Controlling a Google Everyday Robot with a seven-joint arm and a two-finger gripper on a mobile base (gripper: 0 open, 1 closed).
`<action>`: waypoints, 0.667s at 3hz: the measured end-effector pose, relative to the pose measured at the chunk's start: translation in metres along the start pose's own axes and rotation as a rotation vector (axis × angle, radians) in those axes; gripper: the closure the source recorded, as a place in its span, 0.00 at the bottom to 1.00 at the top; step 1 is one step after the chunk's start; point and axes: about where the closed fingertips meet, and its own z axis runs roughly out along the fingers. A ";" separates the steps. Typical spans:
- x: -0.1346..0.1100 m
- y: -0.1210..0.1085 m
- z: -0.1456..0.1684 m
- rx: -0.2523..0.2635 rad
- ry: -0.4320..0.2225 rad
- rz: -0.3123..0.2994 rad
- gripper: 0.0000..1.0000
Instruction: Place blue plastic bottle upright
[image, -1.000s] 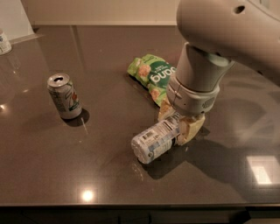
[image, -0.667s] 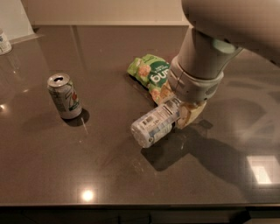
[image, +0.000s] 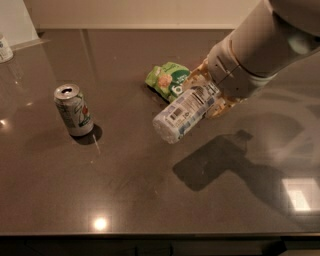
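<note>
Three things are sitting on the dark glossy counter (image: 125, 200) right now, and a fourth one is hanging in the air. The hand (image: 207, 95) is gripping the blue plastic bottle (image: 184, 115) tight around its upper part, just right of the middle of the view. Its tan fingers (image: 220, 108) are pressing on either side of the label. The bottle is tilting a lot, nowhere near upright. Its lower end is pointing down-left toward the camera and the other end is hiding inside the hand, so I can't tell where the cap is. It's not touching the counter, and its shadow (image: 215, 160) is falling on the surface off to the lower right.

The big pale arm (image: 265, 45) is reaching in from the top right corner.

The green snack bag (image: 167, 80) is lying flat just behind the bottle, partly covered by it from this angle. The silver-green soda can (image: 74, 110) is standing upright well off to the left with its top showing. A small white container (image: 4, 48) is peeking in at the far top-left edge, mostly cut off.
</note>
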 end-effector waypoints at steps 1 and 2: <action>0.002 -0.017 -0.014 0.122 -0.017 -0.101 1.00; -0.002 -0.020 -0.016 0.137 -0.017 -0.198 1.00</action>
